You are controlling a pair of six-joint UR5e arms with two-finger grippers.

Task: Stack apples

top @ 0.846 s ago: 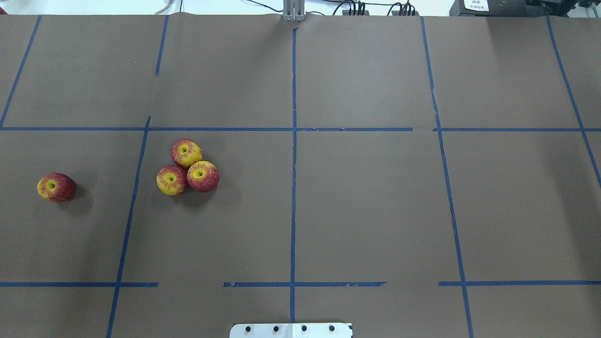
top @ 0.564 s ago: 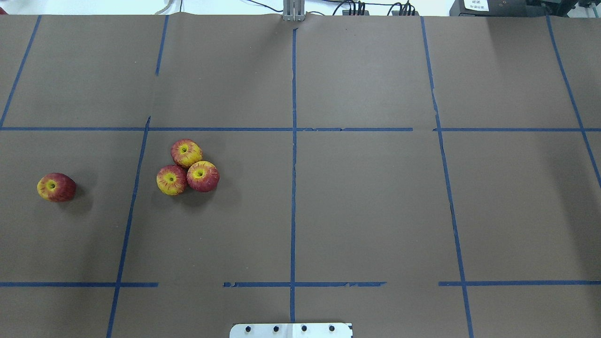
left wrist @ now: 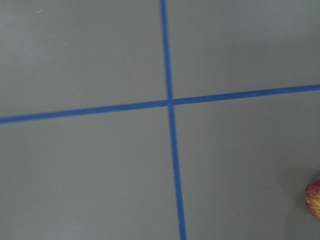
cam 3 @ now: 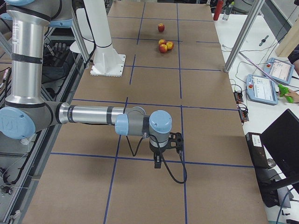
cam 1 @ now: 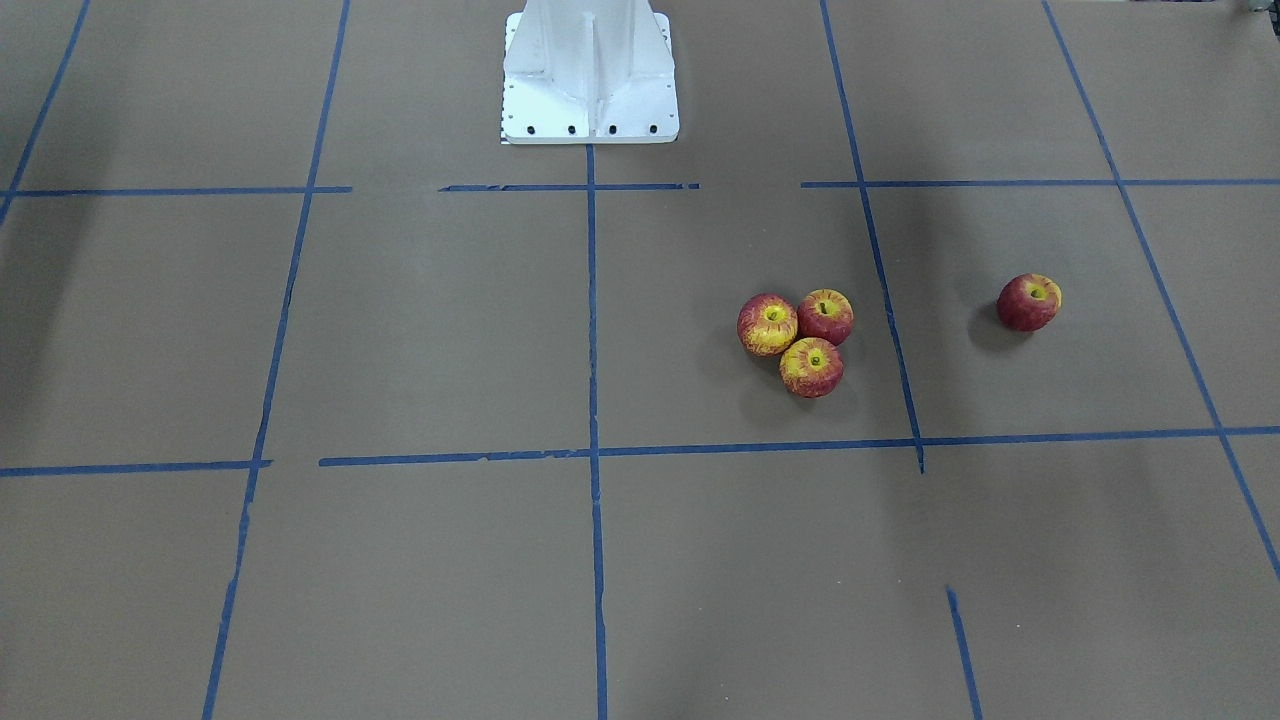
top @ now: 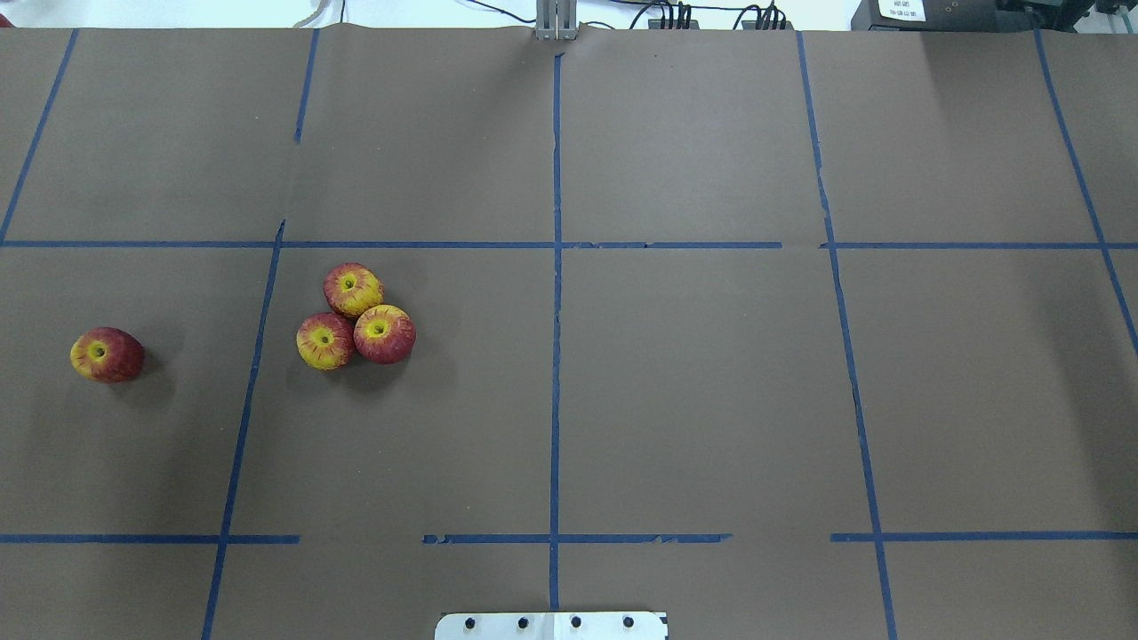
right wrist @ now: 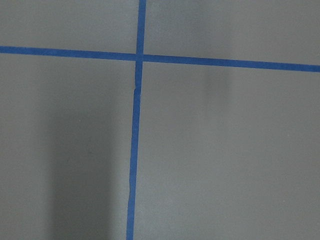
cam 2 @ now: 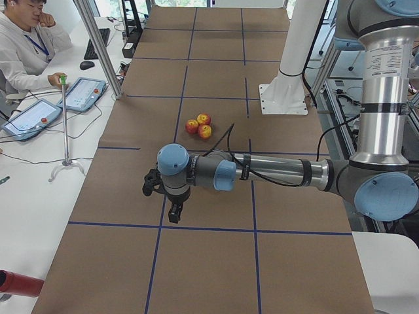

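Three apples [top: 356,316] lie touching in a cluster on the brown paper, left of centre in the overhead view; they also show in the front view [cam 1: 797,330]. A fourth, darker apple [top: 107,355] lies alone further left, also in the front view [cam 1: 1028,301]. A red edge of an apple [left wrist: 314,200] shows at the left wrist view's right border. My left gripper [cam 2: 174,213] shows only in the left side view, hovering above the table; I cannot tell its state. My right gripper [cam 3: 158,161] shows only in the right side view, far from the apples; I cannot tell its state.
Blue tape lines [top: 556,293] divide the brown paper into a grid. The robot's white base [cam 1: 588,70] stands at the table's near edge. An operator [cam 2: 26,46] and tablets [cam 2: 82,93] are at a side desk.
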